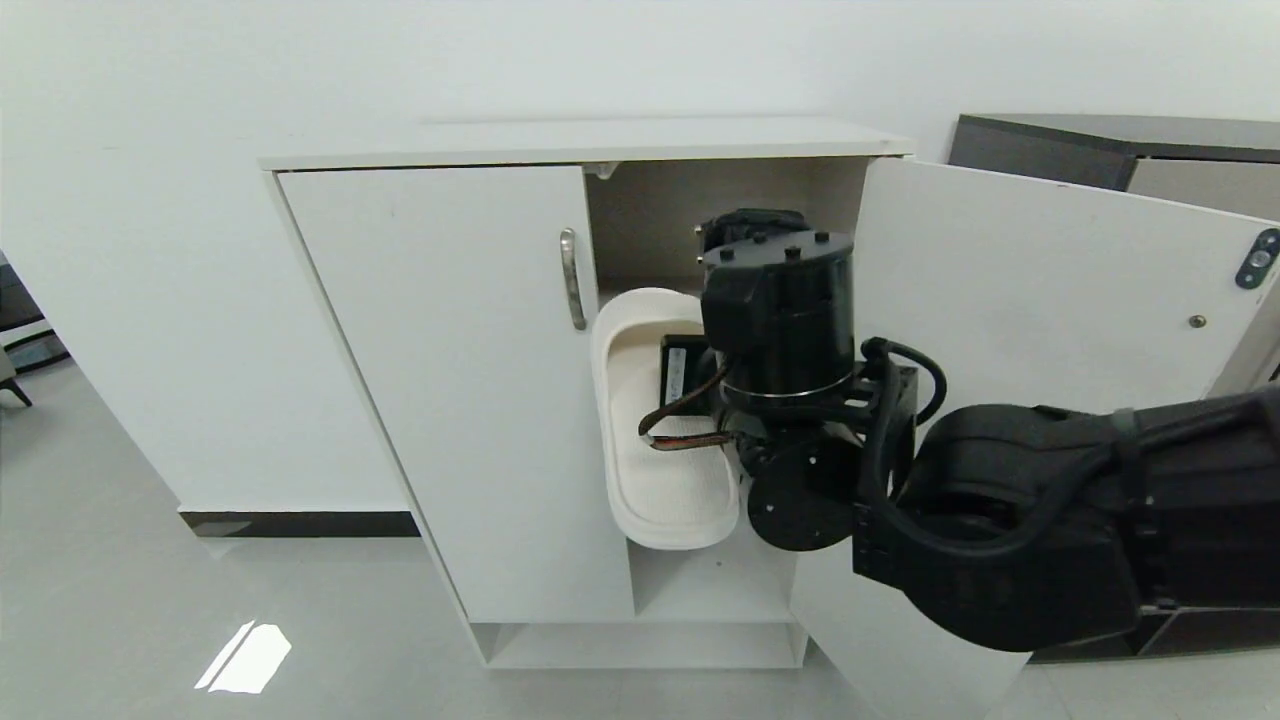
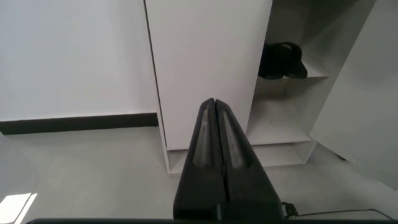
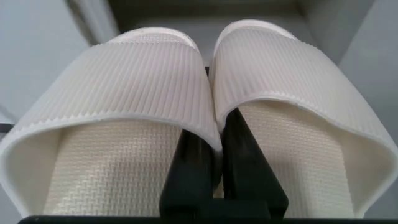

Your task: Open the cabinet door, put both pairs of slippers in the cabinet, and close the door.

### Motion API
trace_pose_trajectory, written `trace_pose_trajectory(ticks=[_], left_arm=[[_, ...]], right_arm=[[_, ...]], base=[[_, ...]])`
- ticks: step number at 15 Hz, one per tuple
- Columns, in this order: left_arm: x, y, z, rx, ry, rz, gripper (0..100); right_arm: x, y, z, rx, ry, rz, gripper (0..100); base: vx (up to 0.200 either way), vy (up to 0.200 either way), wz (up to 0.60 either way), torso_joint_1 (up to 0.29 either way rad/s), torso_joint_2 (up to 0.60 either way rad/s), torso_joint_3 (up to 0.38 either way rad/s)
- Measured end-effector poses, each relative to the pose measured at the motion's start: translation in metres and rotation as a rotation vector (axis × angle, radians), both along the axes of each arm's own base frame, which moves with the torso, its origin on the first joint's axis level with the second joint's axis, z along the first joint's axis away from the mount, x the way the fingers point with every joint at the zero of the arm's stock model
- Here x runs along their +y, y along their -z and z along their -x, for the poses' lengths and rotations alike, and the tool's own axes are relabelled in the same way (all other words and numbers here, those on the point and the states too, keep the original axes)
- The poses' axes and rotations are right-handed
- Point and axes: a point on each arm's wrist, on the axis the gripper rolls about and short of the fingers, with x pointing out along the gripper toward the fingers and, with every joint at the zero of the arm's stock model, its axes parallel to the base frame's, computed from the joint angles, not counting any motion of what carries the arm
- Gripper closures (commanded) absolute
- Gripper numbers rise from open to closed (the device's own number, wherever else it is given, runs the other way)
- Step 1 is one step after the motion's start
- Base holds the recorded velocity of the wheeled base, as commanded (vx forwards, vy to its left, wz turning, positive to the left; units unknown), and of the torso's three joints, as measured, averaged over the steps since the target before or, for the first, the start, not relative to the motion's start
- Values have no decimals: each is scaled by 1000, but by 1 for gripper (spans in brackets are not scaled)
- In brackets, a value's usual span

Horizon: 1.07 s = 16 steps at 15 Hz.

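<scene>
Placement of ribbed cream foam slippers (image 3: 140, 93): right gripper (image 3: 219, 177) clamps their adjoining inner walls, so both travel as one, at the opening of the white wooden cabinet (image 1: 600, 135); right door (image 1: 1040, 290) stands wide for clearance; black pair (image 2: 283, 60) already shelved; left gripper (image 2: 215, 146) closed, empty.

A white wall (image 1: 150, 250) filled the upper left of the frame, with a dark baseboard (image 1: 300, 523) along its foot. Glossy grey floor (image 1: 100, 620) lay below, a bright patch of light (image 1: 245, 657) at lower left. A dark-topped unit (image 1: 1100, 145) stood at upper right.
</scene>
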Motion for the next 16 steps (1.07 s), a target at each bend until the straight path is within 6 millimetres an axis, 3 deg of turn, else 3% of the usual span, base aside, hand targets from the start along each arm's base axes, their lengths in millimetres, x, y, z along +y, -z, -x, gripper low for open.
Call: trace_pose_trajectory(ticks=[3,6,8,16], left_arm=[[0,0,0,0,0,-3,100],[0,0,0,-1,0,-4,100],[0,0,0,0,1,-4,100],[0,0,0,0,1,-5,100]], right_arm=[[-3,27,-16,40,62,75,100],[-11,36,-25,88,93,109,100],[-11,31,-26,90,95,110,100],[-4,15,-37,83,103,101,100]], base=[[0,0,0,0,0,0],[0,0,0,0,0,0],[0,0,0,0,0,0],[200,0,0,0,0,2]])
